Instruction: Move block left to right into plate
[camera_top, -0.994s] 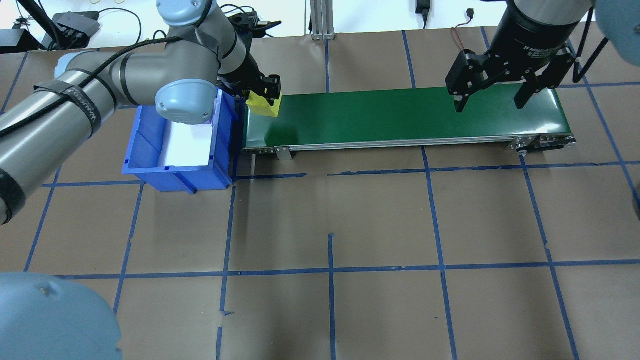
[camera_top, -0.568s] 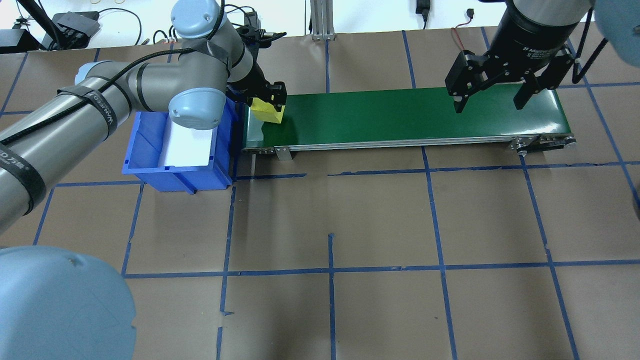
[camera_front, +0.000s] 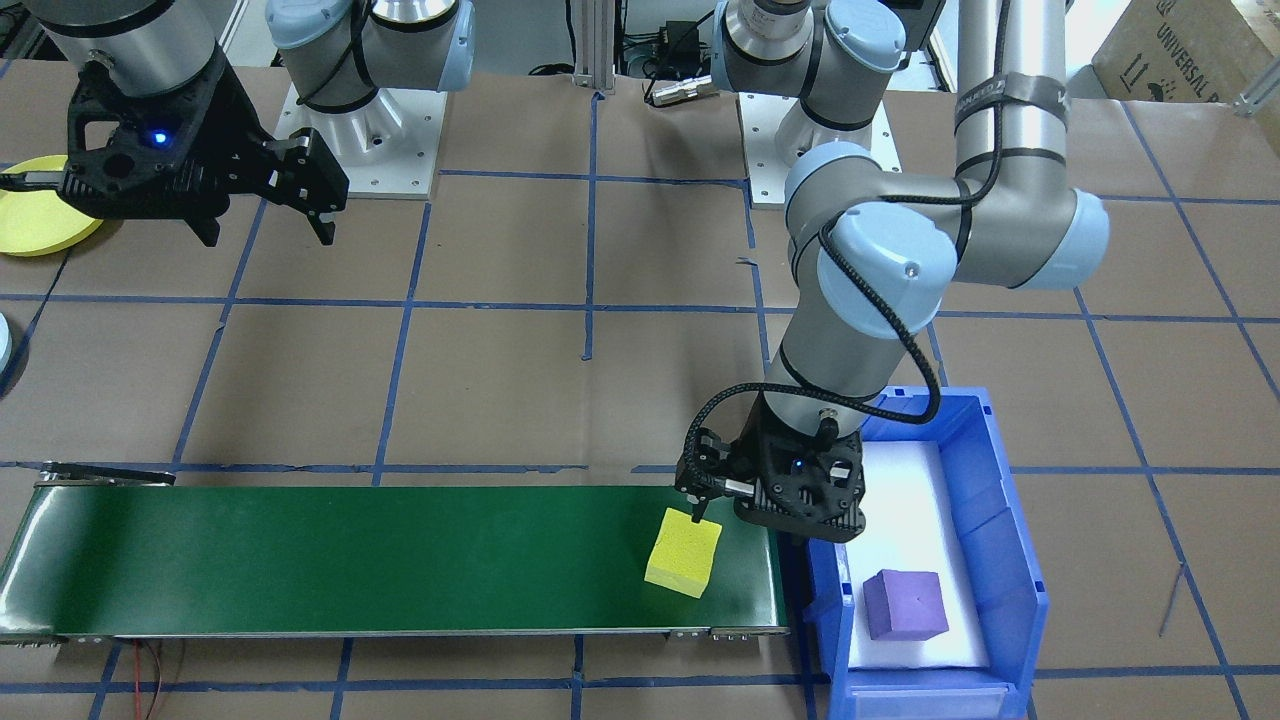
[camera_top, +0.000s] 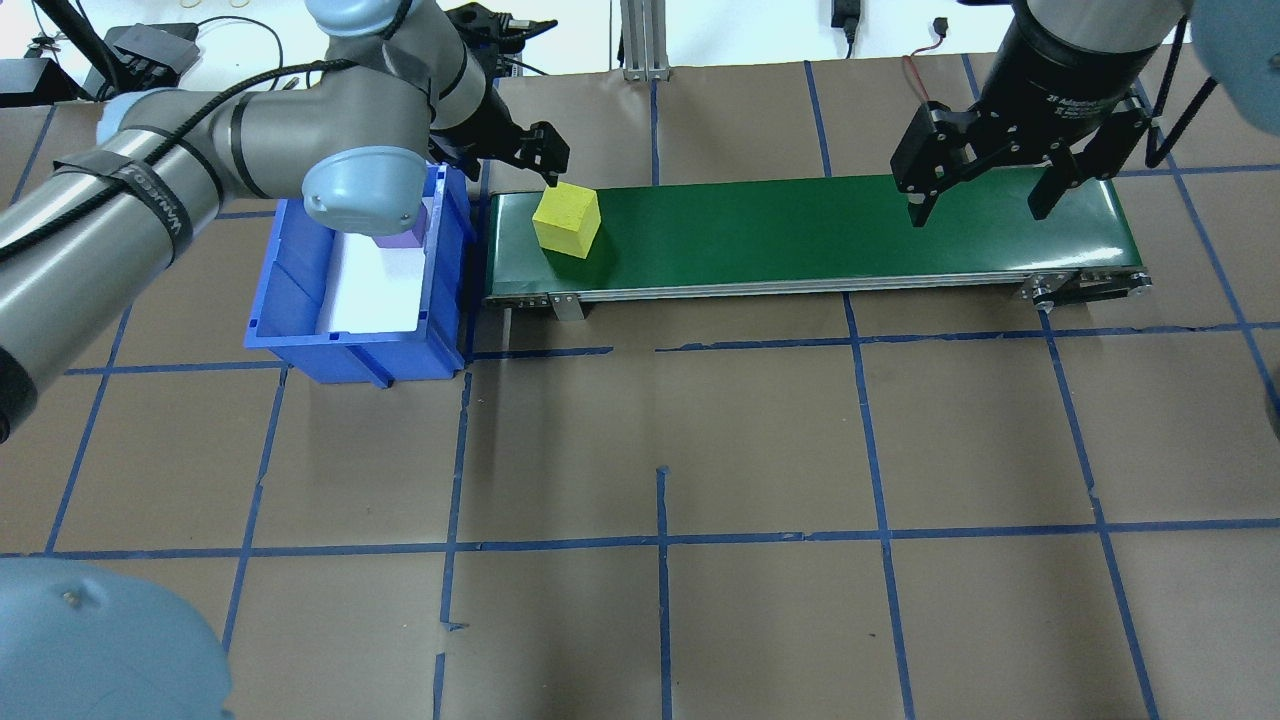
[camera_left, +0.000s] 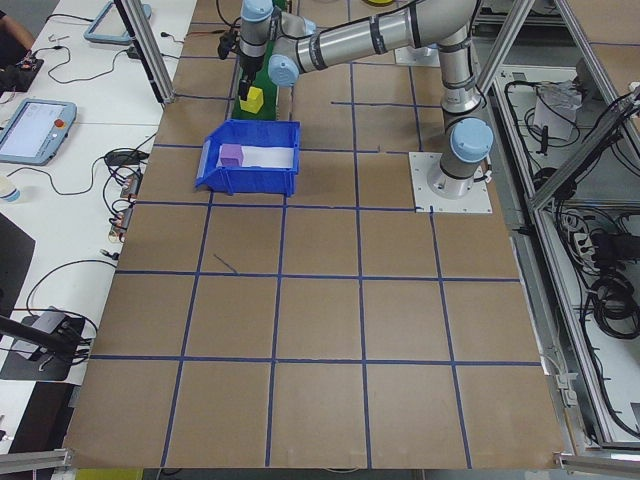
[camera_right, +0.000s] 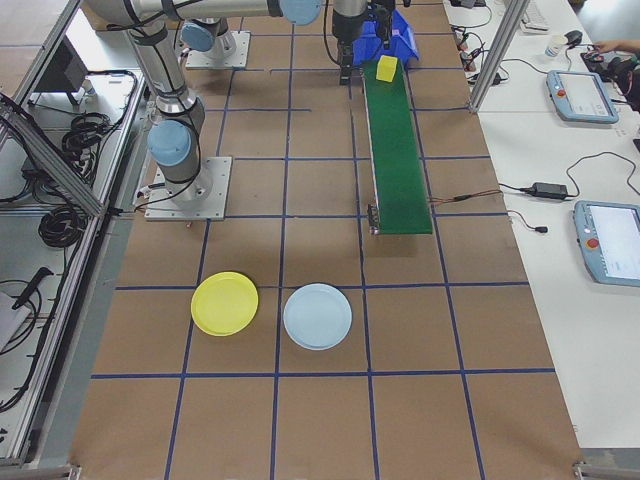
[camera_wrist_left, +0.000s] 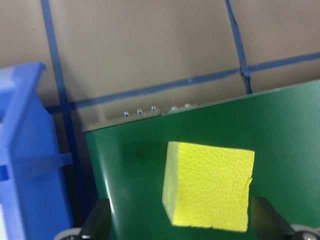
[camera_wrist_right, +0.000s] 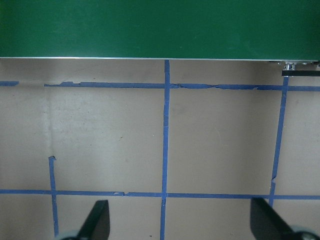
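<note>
Released since before, the block (camera_top: 567, 220) sits on the belt (camera_top: 800, 235); left gripper (camera_top: 520, 155) spread empty above it, right gripper (camera_top: 980, 200) also spread.

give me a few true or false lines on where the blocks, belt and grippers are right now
1. The yellow foam block rests on the green conveyor belt. True.
2. The left gripper is clamped on the yellow foam block. False: its jaws are open and the block sits free on the belt.
3. A purple foam block lies in the blue plastic bin. True.
4. The right gripper holds a block. False: it is open and empty above the table beside the belt.
5. The yellow round plate already holds a block. False: it is bare.
</note>
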